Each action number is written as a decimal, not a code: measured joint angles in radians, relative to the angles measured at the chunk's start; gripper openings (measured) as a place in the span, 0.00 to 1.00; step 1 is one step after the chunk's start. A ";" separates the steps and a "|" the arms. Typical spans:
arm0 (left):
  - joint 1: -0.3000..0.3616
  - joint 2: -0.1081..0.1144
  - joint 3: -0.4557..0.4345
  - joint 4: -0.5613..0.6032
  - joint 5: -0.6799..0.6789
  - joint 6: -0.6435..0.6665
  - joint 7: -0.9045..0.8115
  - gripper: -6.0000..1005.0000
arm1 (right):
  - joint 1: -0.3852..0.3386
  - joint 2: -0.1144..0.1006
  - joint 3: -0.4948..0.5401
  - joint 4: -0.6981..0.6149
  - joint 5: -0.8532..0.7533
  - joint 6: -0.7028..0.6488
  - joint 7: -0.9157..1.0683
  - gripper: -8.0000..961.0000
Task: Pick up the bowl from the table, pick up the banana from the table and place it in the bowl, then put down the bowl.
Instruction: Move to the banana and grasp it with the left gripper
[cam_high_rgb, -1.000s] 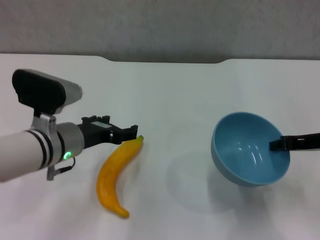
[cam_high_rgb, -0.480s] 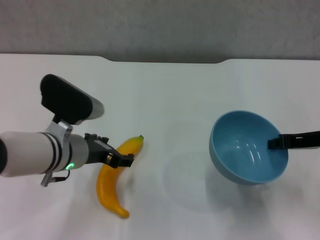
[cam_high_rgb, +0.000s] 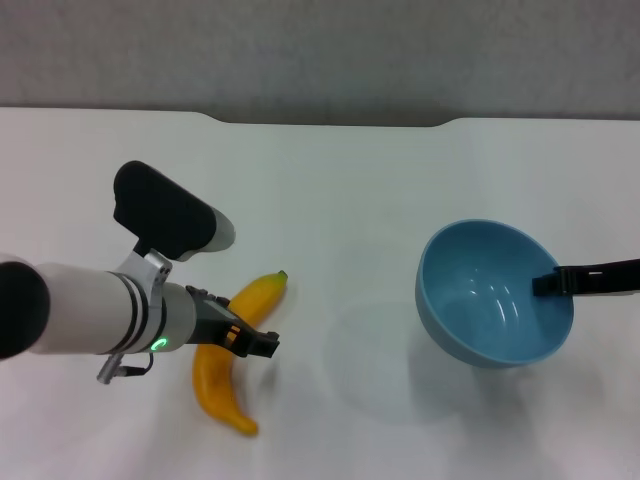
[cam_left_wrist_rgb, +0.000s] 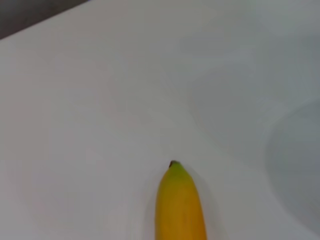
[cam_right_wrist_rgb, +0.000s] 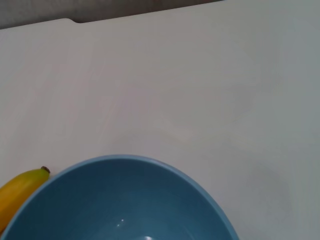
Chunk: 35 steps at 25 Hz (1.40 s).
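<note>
The yellow banana (cam_high_rgb: 218, 385) lies on the white table (cam_high_rgb: 350, 180), its green stem tip pointing away from me. My left gripper (cam_high_rgb: 252, 340) is low over the banana's middle, open, with its black fingers across the fruit. The left wrist view shows the banana's stem end (cam_left_wrist_rgb: 179, 202) close up. The light-blue bowl (cam_high_rgb: 490, 300) is at the right, tilted and held a little above the table. My right gripper (cam_high_rgb: 560, 282) is shut on its right rim. The right wrist view shows the bowl (cam_right_wrist_rgb: 120, 200) with the banana (cam_right_wrist_rgb: 17, 192) beside it.
The table's dark notched rear edge (cam_high_rgb: 330, 120) runs along the back. The bowl's shadow (cam_high_rgb: 385, 360) falls on the white surface between banana and bowl.
My left gripper has moved down and nearer, from the banana's stem end to over its middle. The bowl has shifted slightly left and up in the right gripper. The banana has not moved.
</note>
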 joint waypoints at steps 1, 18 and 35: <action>-0.003 -0.001 0.003 0.008 0.008 0.003 -0.012 0.86 | 0.000 0.000 -0.001 0.000 0.001 0.000 0.000 0.04; -0.010 -0.001 0.007 0.044 0.022 0.038 -0.050 0.83 | 0.007 0.003 -0.007 -0.010 0.007 0.000 -0.006 0.04; -0.043 -0.002 0.003 0.098 0.011 0.047 -0.061 0.64 | 0.009 0.005 -0.007 -0.009 0.007 0.001 -0.009 0.04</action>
